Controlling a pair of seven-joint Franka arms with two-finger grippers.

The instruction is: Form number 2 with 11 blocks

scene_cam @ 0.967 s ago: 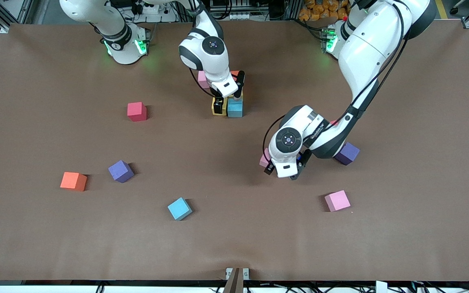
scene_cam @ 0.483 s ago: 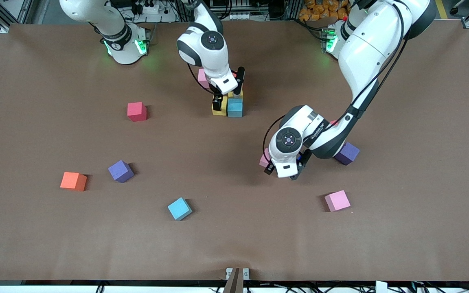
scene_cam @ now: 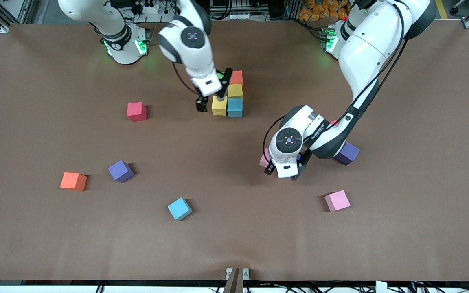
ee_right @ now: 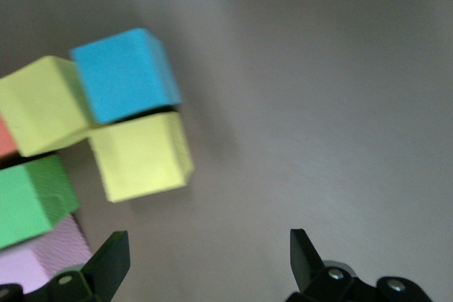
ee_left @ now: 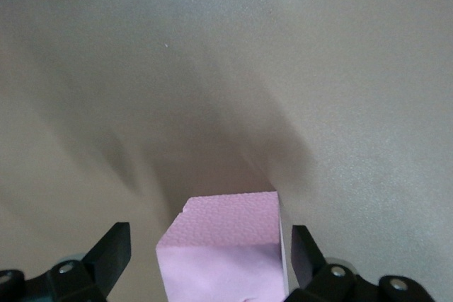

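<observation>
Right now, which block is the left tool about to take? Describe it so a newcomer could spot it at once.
Follow the left arm from its base down to its left tool, low over the middle of the table. Between its open fingers sits a pink block, mostly hidden under the wrist from the front. The other loose pink block lies uncovered, nearer the front camera; a purple block sits beside the arm.

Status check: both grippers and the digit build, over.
Right gripper open, above started cluster. Left gripper open, straddling pink cube, not gripped. Nothing blocking.
</observation>
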